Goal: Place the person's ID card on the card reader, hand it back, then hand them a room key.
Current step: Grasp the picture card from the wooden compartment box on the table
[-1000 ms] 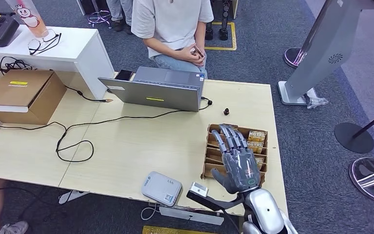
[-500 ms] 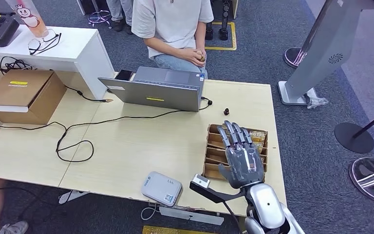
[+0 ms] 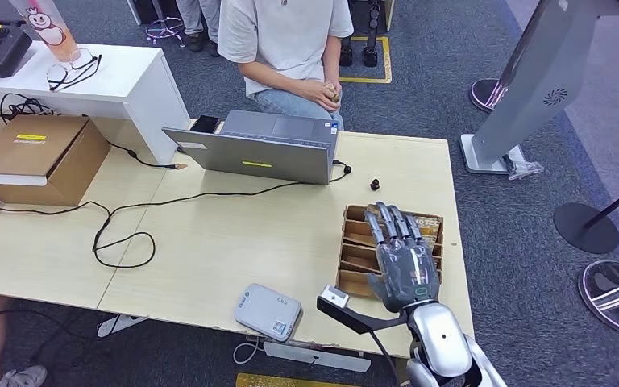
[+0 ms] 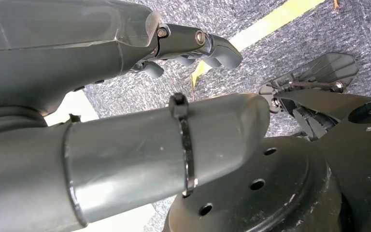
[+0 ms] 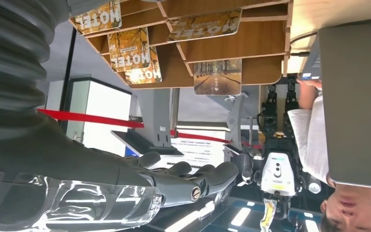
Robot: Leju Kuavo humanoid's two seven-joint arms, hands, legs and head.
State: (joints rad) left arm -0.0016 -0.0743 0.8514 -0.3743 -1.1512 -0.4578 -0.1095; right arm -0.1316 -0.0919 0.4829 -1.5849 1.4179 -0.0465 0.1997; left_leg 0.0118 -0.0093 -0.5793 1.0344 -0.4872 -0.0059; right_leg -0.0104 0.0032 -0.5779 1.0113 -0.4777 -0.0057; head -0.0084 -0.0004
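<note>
From the head view, the right hand (image 3: 403, 262) hovers flat with fingers spread, holding nothing, over a wooden card rack (image 3: 357, 242) at the table's right end; the card reader (image 3: 267, 311) lies near the front edge, and the seated person (image 3: 286, 44) clasps something small that cannot be identified. The left wrist view shows the left hand (image 4: 193, 46) over carpet, fingers open and nearly straight, holding nothing. In the right wrist view, room key cards (image 5: 127, 48) printed "HOTEL" stand in the slots: likely light, stiff and slick, best pinched by an exposed edge
</note>
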